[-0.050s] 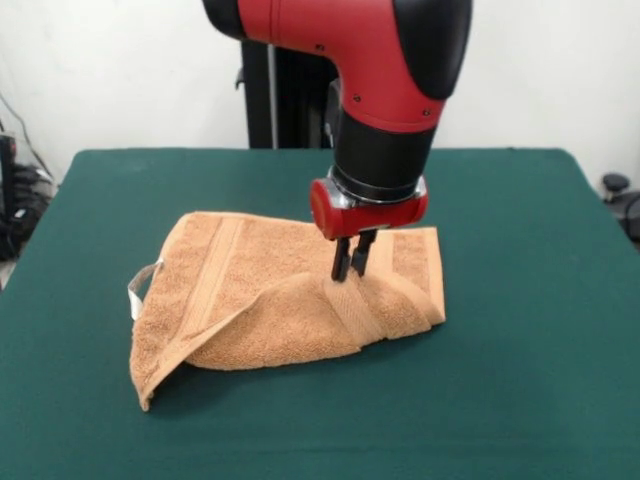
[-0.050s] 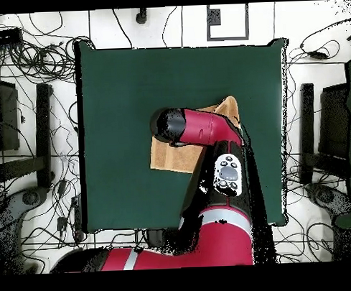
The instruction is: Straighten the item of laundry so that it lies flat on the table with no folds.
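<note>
The claw point(image 1: 354, 268) sits directly on top of the towel point(image 1: 280, 300) — pinched shut on a raised fold near its right end — while the folded-over bulk stretches leftward across the desk point(image 1: 520, 380).

White-walled room, cable-strewn floor

A plain white wall point(image 1: 120, 70) stands behind; overhead, tangled black cables point(image 2: 31, 55) cross the pale tiled floor point(image 2: 305, 82), with dark equipment point(image 2: 5, 114) along both sides.

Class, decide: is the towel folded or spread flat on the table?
Folded. The towel lies doubled over itself, a thick flap across its front, under the gripper; the arm hides most of it overhead.
</note>
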